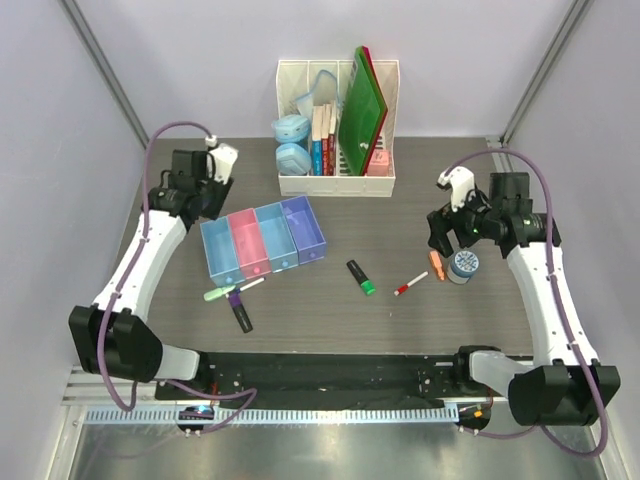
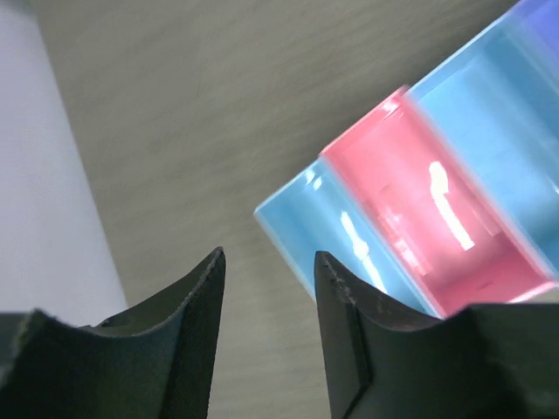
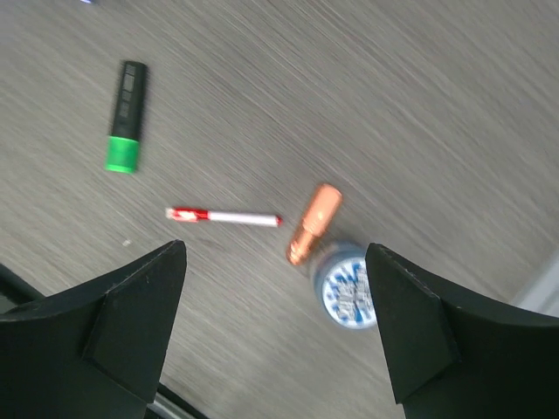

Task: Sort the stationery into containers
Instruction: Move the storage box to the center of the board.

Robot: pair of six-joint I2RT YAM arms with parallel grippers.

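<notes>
Four trays stand in a row left of centre: light blue (image 1: 222, 252), pink (image 1: 248, 243), light blue (image 1: 276, 237), purple (image 1: 303, 229). A mint highlighter (image 1: 218, 293), a purple-ended black marker (image 1: 240, 310) and a thin white pen (image 1: 250, 284) lie just in front of them. A green-ended marker (image 1: 361, 277), a red-capped pen (image 1: 410, 284), an orange piece (image 1: 437, 265) and a blue-lidded pot (image 1: 463, 266) lie to the right. My left gripper (image 2: 269, 257) is open and empty, above the table beside the leftmost tray (image 2: 332, 218). My right gripper (image 3: 275, 251) is wide open above the orange piece (image 3: 314, 223) and the pot (image 3: 348, 288).
A tall white file rack (image 1: 337, 130) with books, green folders and two pale blue cases stands at the back centre. The table's left edge meets a pale wall (image 2: 44, 201) close to the left gripper. The red-capped pen (image 3: 224, 216) and green-ended marker (image 3: 127, 113) lie left of the orange piece.
</notes>
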